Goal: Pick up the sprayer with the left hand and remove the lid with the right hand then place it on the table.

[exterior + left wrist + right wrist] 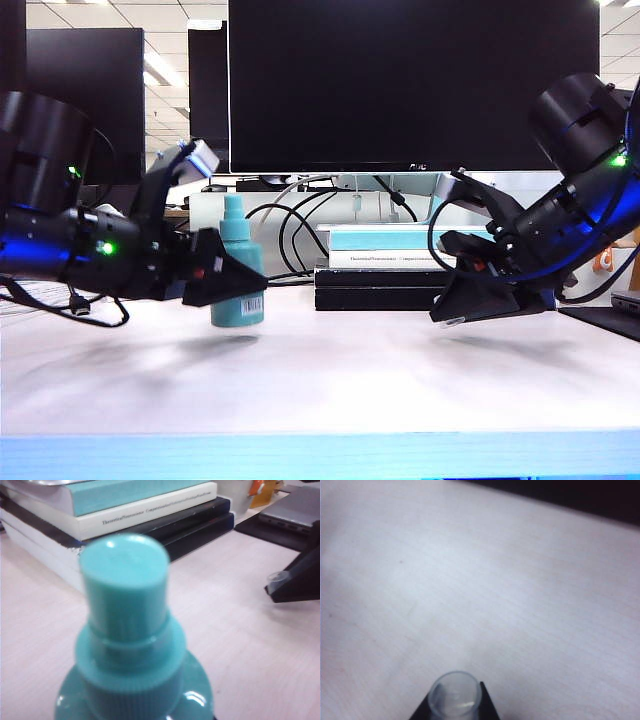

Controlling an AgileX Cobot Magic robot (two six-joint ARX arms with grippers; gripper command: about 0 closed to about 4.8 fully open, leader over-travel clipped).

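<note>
Teal sprayer hangs clear of the bench, clamped in the left end effector, nozzle bare. Right end effector pinches the lid, low over the bench. Only setting it down remains.

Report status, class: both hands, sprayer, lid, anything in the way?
Left hand shut on sprayer, held above table. Right hand shut on lid, low over table, not yet placed. Books behind, not obstructing.
</note>
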